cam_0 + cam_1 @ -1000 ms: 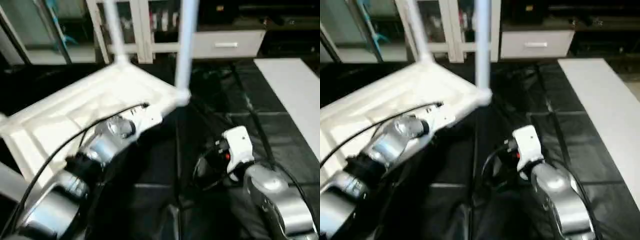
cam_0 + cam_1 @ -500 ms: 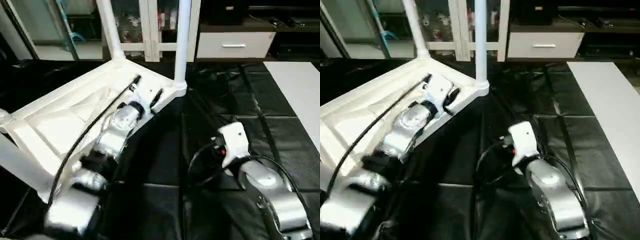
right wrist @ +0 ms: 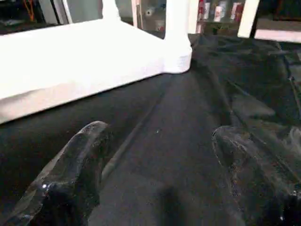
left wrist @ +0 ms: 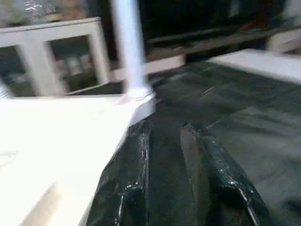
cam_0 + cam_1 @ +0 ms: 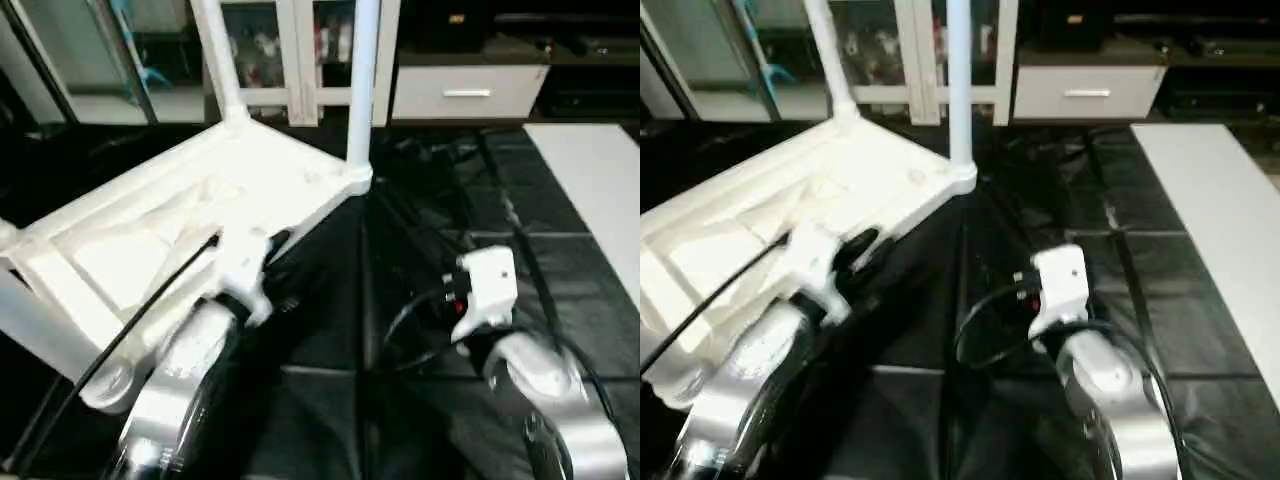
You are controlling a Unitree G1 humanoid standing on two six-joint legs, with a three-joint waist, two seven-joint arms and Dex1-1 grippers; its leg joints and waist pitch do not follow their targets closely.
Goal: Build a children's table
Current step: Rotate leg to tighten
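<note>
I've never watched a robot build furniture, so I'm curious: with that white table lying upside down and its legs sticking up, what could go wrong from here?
The left gripper sits right at the tabletop edge; a sideways nudge might slide the upturned table across the black cover. The near corner leg stands tall in its socket, so a bump from an arm could tilt or loosen it. The right gripper, open over the cover, holds nothing, so nothing steadies the table on that side.

Children's table [image 5: 190,210]: upside down on the bench [image 5: 430,210], at 10 o'clock, legs [image 5: 362,80] standing up from its corner sockets. Left end effector [image 4: 164,141]: just beside the table's near edge. Right end effector [image 3: 157,155]: at 4 o'clock over bare bench; cabinet [image 5: 290,50] behind at 12 o'clock.
</note>
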